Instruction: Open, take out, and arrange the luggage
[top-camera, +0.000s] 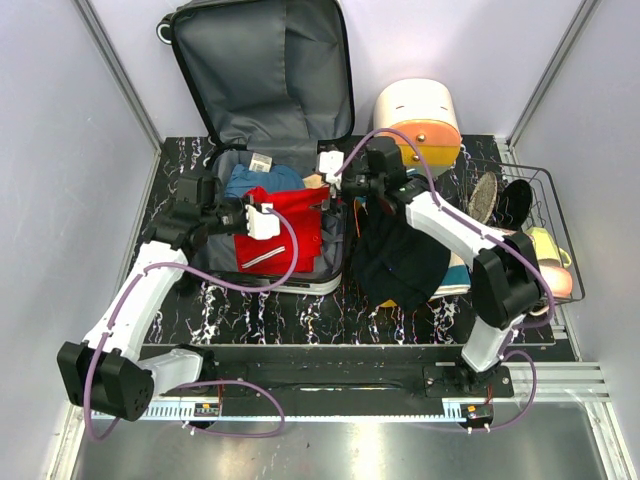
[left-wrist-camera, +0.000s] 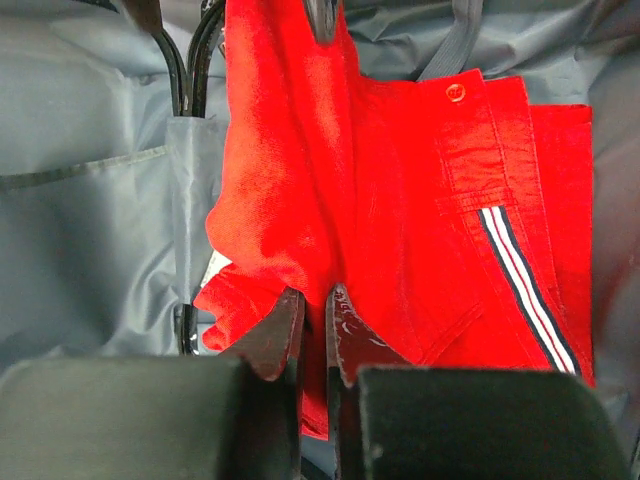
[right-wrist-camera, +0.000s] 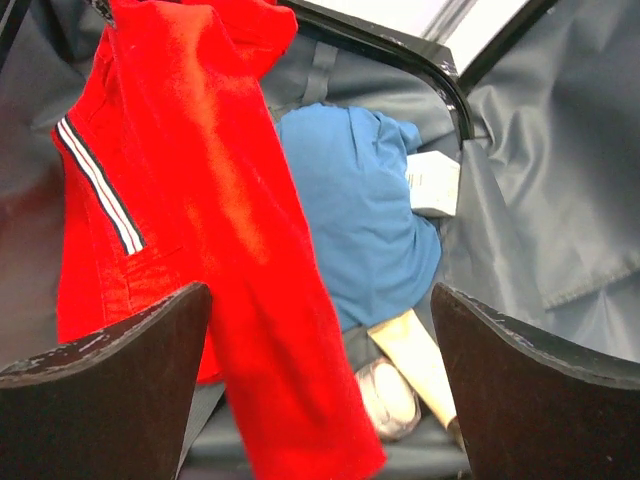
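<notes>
Luggage (top-camera: 265, 70) open on the worktop (top-camera: 300, 312), below both pincers. Left pincer (left-wrist-camera: 318, 300) clenched on a fold of the red garment (left-wrist-camera: 400, 200); right pincer (right-wrist-camera: 320, 290) released, above it. Thin pinch: may slip, or drag the blue garment (right-wrist-camera: 350, 200) beneath.

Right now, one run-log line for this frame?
luggage open | left gripper shut on red shorts | right gripper open | blue garment inside luggage

The 2 arms, left arm (top-camera: 135, 300) and right arm (top-camera: 455, 228), have white tubular links joined by black joint housings. A purple cable (top-camera: 293, 245) loops along each. The left gripper (left-wrist-camera: 312, 325) and right gripper (right-wrist-camera: 320, 340) carry black, scuffed fingers (right-wrist-camera: 110, 390).
</notes>
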